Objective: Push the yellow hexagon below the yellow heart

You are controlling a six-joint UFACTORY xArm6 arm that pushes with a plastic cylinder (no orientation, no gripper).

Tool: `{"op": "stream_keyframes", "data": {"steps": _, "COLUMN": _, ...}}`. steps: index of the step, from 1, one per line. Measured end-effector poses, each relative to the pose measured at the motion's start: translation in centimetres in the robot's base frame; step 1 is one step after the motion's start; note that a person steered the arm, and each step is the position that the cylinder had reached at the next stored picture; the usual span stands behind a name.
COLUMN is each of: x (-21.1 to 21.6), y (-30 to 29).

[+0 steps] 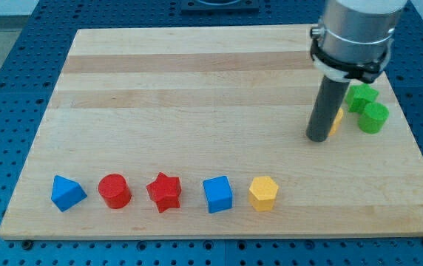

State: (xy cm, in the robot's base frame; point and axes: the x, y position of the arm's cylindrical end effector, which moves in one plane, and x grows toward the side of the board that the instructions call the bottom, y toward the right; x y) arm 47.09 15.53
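My tip (317,138) stood on the wooden board (197,89) at the view's right, touching or just beside a yellow block (336,120) mostly hidden behind the rod; by the task I took it for the yellow heart, though its shape could not be made out. The arm carried no pincer, only the rod, so there was no open or closed state to record.

The yellow hexagon (263,193) sat at the right end of a row of 5 near the view's bottom edge, just beside the blue cube (217,194) and well apart from my tip.

Judgement: the step in hand was the approach. To do it well, the tip should circle to the hexagon's left side, entering from the bottom or through the gap by the cube without nudging it, then push rightward and slightly up until the hexagon sat beneath the heart.

The hexagon lay flat, 1 hexagonal face up. It had no clear long axis or heading, so contact on a flat side, through its centre, should limit spinning.

2 green blocks (367,108) sat right of the heart.
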Motion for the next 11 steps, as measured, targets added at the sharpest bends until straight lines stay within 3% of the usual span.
{"op": "stream_keyframes", "data": {"steps": 2, "x": 0.0, "y": 3.7}}
{"op": "stream_keyframes", "data": {"steps": 4, "x": -1.3, "y": 3.7}}
{"op": "stream_keyframes", "data": {"steps": 6, "x": 5.9, "y": 3.1}}
{"op": "stream_keyframes", "data": {"steps": 8, "x": 12.2, "y": -1.8}}
{"op": "stream_keyframes", "data": {"steps": 11, "x": 13.7, "y": -9.8}}
